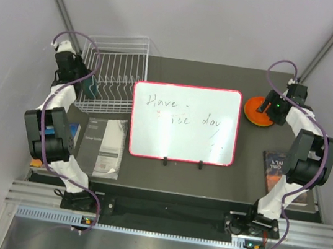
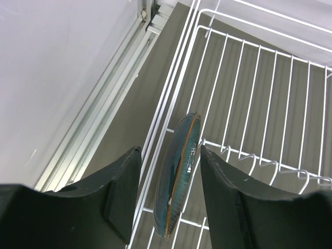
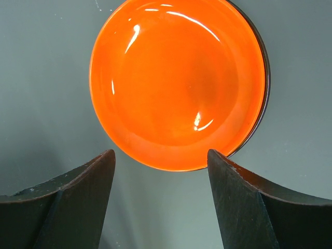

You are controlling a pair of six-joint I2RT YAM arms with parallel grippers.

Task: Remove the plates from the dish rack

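Observation:
The white wire dish rack [image 1: 115, 70] stands at the table's back left. A teal-blue plate [image 2: 179, 171] stands on edge in it, also seen from above [image 1: 91, 88]. My left gripper [image 2: 168, 163] is open with one finger on each side of that plate, neither touching it. An orange plate [image 3: 179, 83] lies flat on the table at the back right [image 1: 257, 108]. My right gripper [image 3: 161, 166] is open and empty just above its near rim. A lime green plate's rim shows under the orange one; the red plate is out of view.
A whiteboard [image 1: 184, 122] with a red frame and handwriting lies mid-table. Booklets [image 1: 102, 146] lie in front of the rack. A book [image 1: 273, 162] lies at the right edge. Grey walls close in on both sides.

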